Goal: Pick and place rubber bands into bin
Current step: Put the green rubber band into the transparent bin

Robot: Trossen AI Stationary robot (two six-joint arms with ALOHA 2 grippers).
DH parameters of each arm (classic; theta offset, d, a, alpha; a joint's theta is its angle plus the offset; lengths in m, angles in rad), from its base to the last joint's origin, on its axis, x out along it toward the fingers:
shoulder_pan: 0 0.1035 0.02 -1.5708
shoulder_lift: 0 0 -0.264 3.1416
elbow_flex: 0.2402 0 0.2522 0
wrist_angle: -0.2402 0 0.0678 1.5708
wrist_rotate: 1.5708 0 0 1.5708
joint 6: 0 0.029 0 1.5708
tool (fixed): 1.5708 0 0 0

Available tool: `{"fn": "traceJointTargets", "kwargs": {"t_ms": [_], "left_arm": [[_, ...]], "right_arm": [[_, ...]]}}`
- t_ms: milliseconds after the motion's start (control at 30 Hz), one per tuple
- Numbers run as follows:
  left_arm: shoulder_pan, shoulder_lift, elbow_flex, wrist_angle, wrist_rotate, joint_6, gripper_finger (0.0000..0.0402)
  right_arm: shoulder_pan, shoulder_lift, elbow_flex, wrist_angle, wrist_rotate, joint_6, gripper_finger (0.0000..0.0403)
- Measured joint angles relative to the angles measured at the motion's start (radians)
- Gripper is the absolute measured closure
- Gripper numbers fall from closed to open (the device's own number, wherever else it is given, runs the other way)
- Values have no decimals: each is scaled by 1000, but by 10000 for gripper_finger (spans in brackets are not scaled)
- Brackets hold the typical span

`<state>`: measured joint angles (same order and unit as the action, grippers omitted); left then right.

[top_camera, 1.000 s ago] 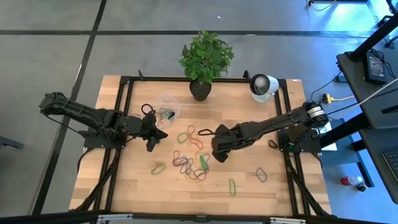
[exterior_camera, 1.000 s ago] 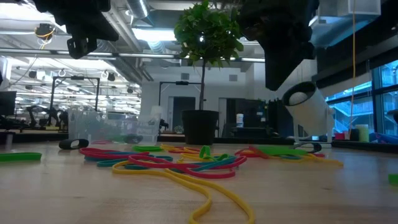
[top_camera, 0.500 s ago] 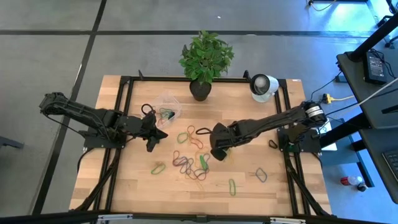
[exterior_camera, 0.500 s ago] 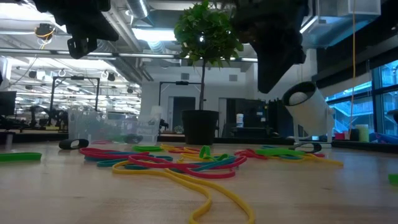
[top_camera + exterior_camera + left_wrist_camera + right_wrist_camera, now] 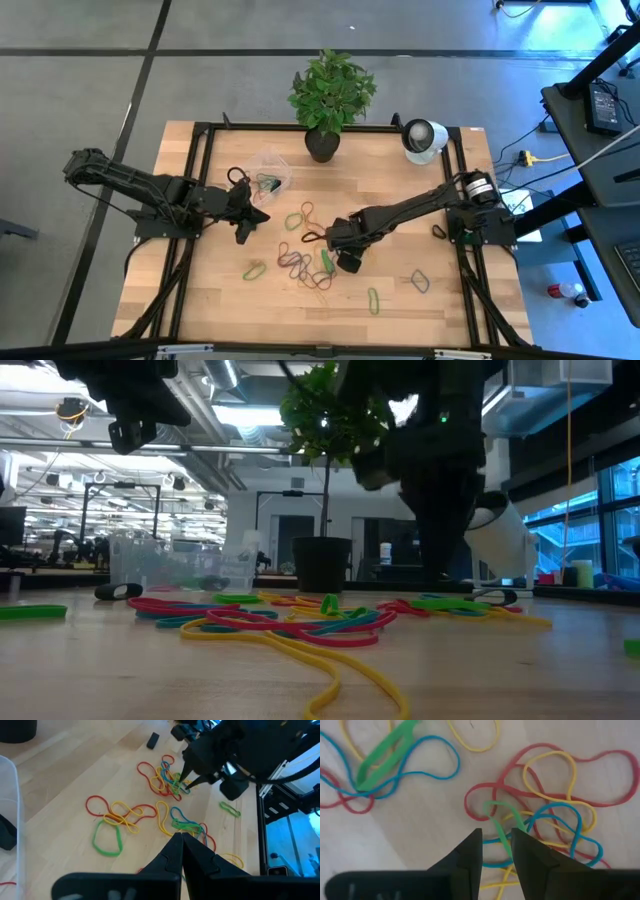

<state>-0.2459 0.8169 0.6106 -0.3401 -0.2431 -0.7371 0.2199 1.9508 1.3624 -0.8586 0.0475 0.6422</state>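
Observation:
Several rubber bands (image 5: 300, 262) in red, yellow, green, blue and purple lie loose and tangled on the wooden table, mid-table. The clear plastic bin (image 5: 270, 170) stands toward the far edge, with a few bands inside. My right gripper (image 5: 322, 238) is low over the tangle and open. In the right wrist view (image 5: 497, 836) its fingertips stand on either side of a green band's strand (image 5: 501, 831). My left gripper (image 5: 263, 213) hovers near the bin, shut and empty, as the left wrist view (image 5: 181, 837) shows.
A black plant pot (image 5: 322, 146) and a white round camera-like object (image 5: 422, 137) stand at the far edge. Single bands lie apart toward the near edge, one green (image 5: 373, 299) and one purple (image 5: 420, 281). A small dark object (image 5: 438, 232) lies by the right arm's base.
My right gripper has moved toward the table's left and near edges and come down onto the tangle of bands. The bands have not shifted.

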Motion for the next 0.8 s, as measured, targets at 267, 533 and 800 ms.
{"fn": "traceJointTargets", "kwargs": {"t_ms": [267, 533, 800], "left_arm": [[0, 0, 0, 0, 0, -1, 400], [0, 0, 0, 0, 1, -1, 400], [0, 0, 0, 0, 1, -9, 400]], "right_arm": [[0, 45, 0, 7, 0, -26, 300], [-2, 58, 0, 11, 0, -35, 372], [-2, 36, 0, 6, 0, -22, 399]]}}
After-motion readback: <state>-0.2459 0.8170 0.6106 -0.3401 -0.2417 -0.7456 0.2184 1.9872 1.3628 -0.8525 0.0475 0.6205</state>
